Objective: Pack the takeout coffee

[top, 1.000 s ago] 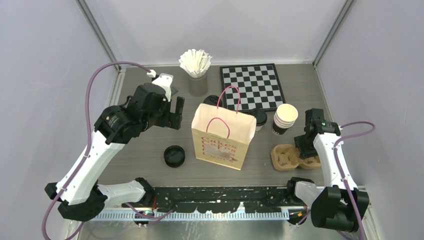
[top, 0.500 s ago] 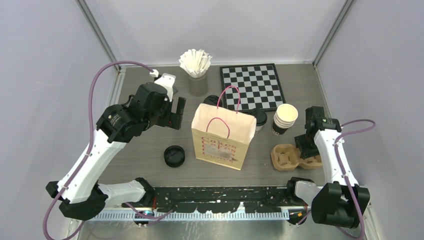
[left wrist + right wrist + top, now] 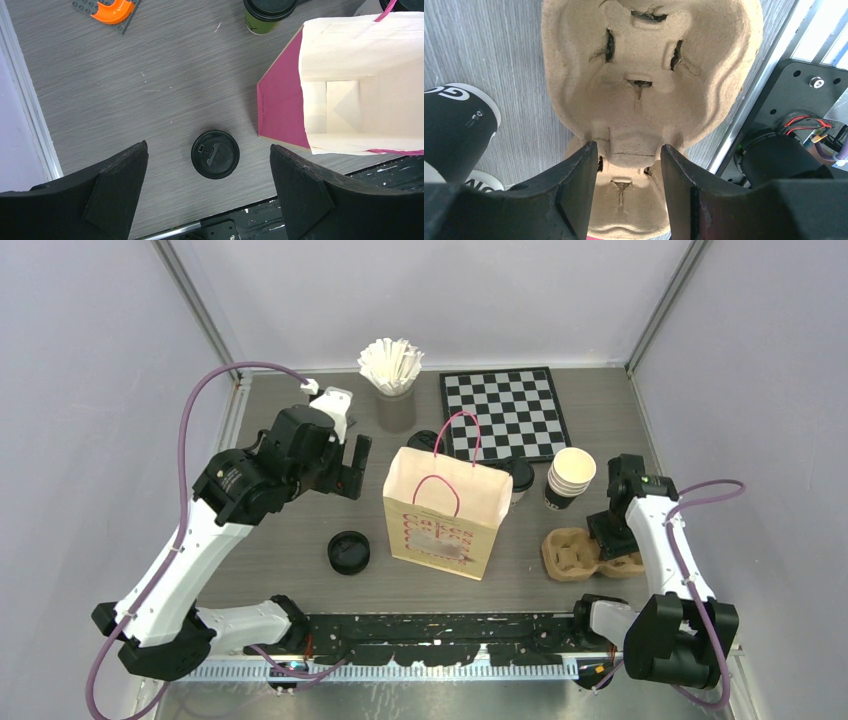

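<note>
Left claw (image 3: 207,148) hangs wide open above a black lid (image 3: 215,154) on the surface, left of the paper bag (image 3: 350,50) — right claw (image 3: 628,147) straddles the pulp carrier's (image 3: 649,65) waist; grip unclear.

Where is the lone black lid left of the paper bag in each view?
Top external: black lid lower centre, left of the paper bag.
Left wrist: lid lower centre, left of the bag.
Right wrist: not in view.
Shared landmark: the bag.
</note>
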Robot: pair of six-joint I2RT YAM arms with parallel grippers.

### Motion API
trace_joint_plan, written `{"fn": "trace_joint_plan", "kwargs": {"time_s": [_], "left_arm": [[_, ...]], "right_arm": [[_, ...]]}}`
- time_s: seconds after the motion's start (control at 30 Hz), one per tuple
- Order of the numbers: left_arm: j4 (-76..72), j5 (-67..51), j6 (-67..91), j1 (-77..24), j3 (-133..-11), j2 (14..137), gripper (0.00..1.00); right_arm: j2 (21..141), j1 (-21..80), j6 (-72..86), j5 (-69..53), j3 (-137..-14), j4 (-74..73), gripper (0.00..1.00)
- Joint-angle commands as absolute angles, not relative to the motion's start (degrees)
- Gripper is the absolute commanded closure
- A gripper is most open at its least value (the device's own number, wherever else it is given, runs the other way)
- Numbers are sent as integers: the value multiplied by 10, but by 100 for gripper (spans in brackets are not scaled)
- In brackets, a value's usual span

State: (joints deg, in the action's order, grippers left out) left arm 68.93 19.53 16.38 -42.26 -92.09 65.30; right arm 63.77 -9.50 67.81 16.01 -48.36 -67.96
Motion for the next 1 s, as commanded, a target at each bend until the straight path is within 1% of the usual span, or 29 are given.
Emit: {"fn": "trace_joint_plan", "kwargs": {"time_s": [0.0,0.1,0.27,0.47,0.97], "left_arm": [[675,203,157,-423,-928,654,7],[674,204,156,-423,-930,655,7],[674,206,153,-423,-930,655,7],[669,205,153,-423,-926,657,7],[656,200,141,-423,-910,653,7]], "right_arm": [[640,-97,688,179,-472,-658,46],[646,-97,688,180,-470,-652,48],[643,-97,679,182,-480,-653,56],[628,-97,676,177,-499,-665,63],[628,-98,649,189,-554,-699,64]]}}
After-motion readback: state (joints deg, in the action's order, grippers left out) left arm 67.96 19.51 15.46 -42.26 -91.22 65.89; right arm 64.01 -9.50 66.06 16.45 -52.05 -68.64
